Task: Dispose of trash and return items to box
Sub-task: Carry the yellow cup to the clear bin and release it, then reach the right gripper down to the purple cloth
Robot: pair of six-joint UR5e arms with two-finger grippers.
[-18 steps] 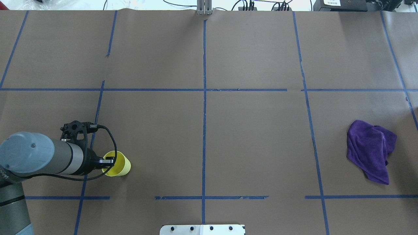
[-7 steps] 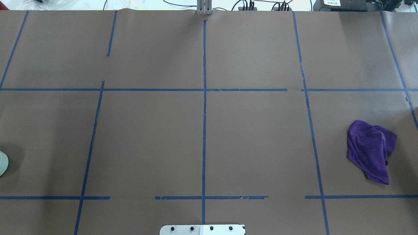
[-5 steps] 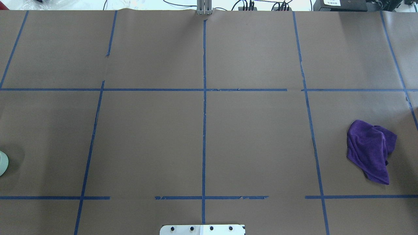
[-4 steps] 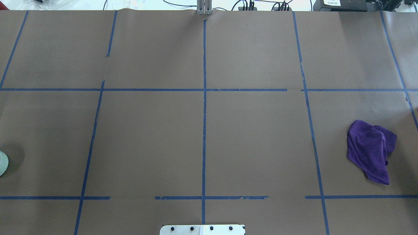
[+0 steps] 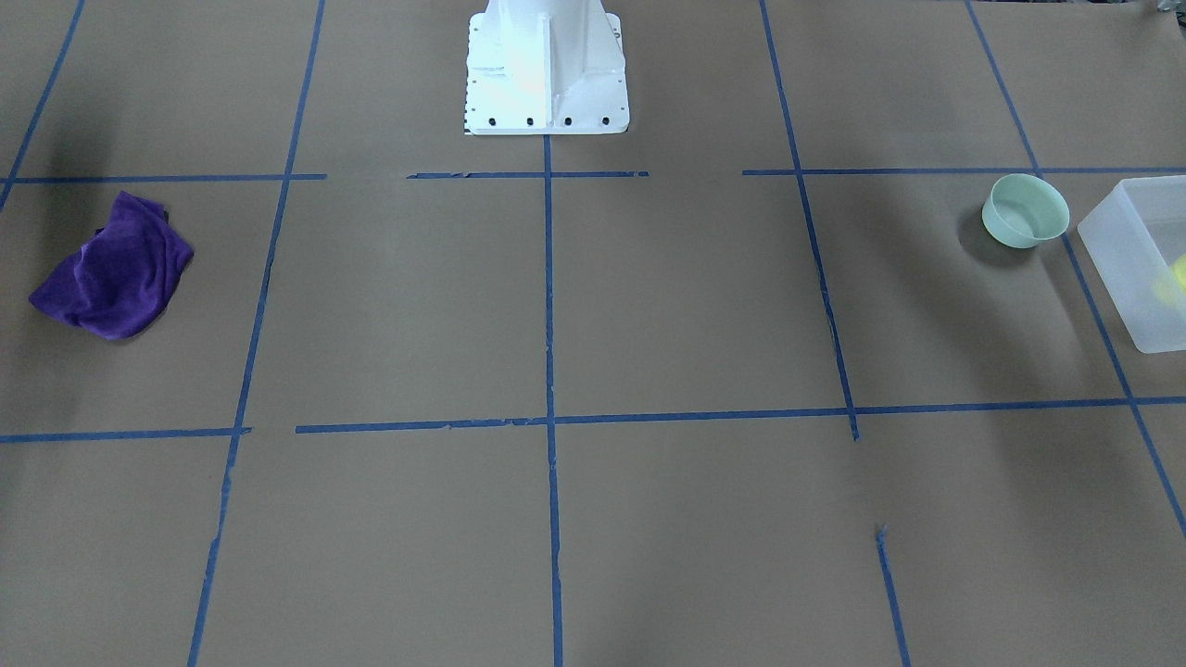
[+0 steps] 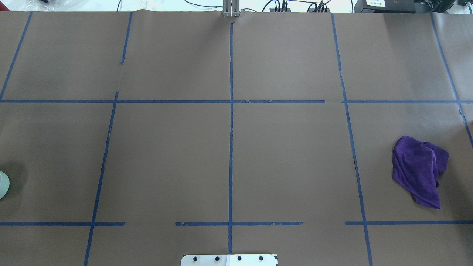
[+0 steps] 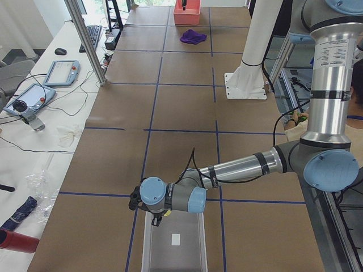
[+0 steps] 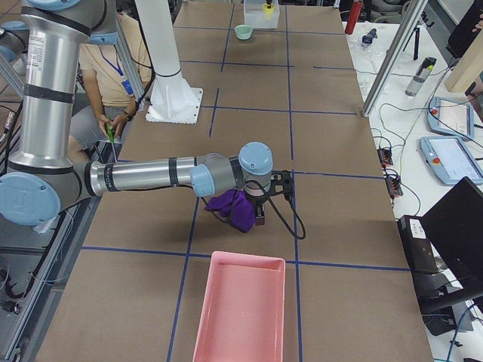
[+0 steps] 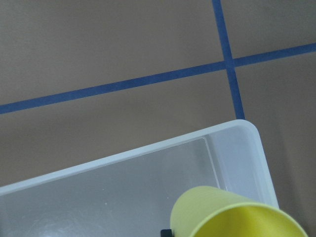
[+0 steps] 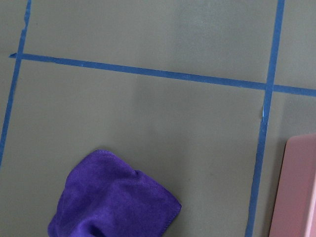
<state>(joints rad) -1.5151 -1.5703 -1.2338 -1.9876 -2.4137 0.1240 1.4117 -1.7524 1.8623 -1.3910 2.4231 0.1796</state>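
Yellow cup [image 9: 232,215] gripped in our left tool [image 7: 157,220] over box [image 9: 123,197] | next: we release it inside, then fetch bowl [image 5: 1024,211] | right tool [image 8: 259,213]: above the purple cloth; open or closed, we cannot tell.

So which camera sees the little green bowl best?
The front-facing one: the whole green bowl shows, upright, beside the box. Overhead cuts the bowl off at its edge; the right side view shows it tiny and far. Others miss it.

Brown-papered table [image 6: 166,155] gridded with blue tape [image 6: 230,147]
White side bench [image 7: 22,170] alongside holds a teach pendant [image 7: 59,72] and cables [image 7: 34,148]; an aluminium post [image 7: 86,39] rises there
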